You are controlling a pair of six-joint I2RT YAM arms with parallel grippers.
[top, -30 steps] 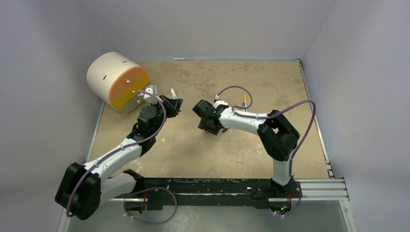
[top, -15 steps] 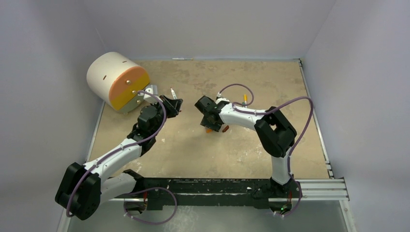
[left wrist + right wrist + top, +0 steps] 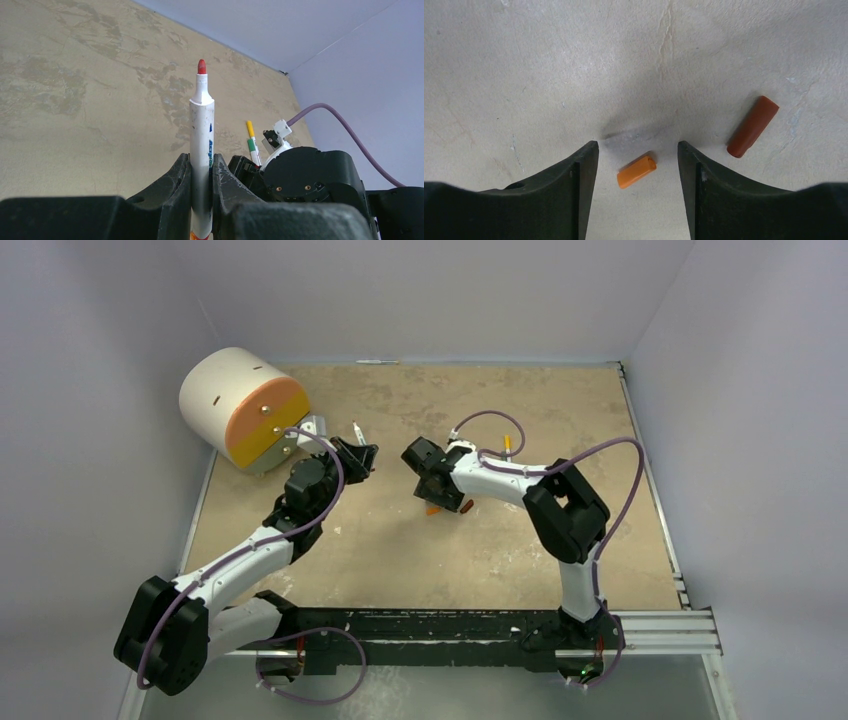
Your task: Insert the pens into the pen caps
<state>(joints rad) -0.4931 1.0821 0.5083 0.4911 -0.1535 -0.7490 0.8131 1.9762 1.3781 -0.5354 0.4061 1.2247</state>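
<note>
Orange plastic sits right where the right gripper needs it: the orange cap lies flat on the table in the gap between the two spread fingers, touching neither. In the right wrist view it sits a little inside the fingertips, nearer the left-hand finger than the right-hand one. Its long axis runs from about 8 o'clock to 2 o'clock, with what looks like the open mouth at the 2 o'clock end. That is skewed to the 9-to-3 line along which the fingers would close, so a squeeze is likely to roll or turn it unless the wrist twists first. The right gripper is wide open and holds nothing.

A dark red cap lies at 2 o'clock from the orange one, outside the right-hand finger and well apart from it, on much the same slant.

The left gripper is closed firmly on a red-tipped pen, barrel clamped low, bare tip pointing to 12 o'clock in its own camera. The right arm is plainly the nearer one to both caps. From above, the grippers stand apart across open table — room enough to bring cap and tip together. Two more pens, one yellow and one green at the end, lie beyond the right wrist. The white-and-orange drum at 10 o'clock is out of the way.
</note>
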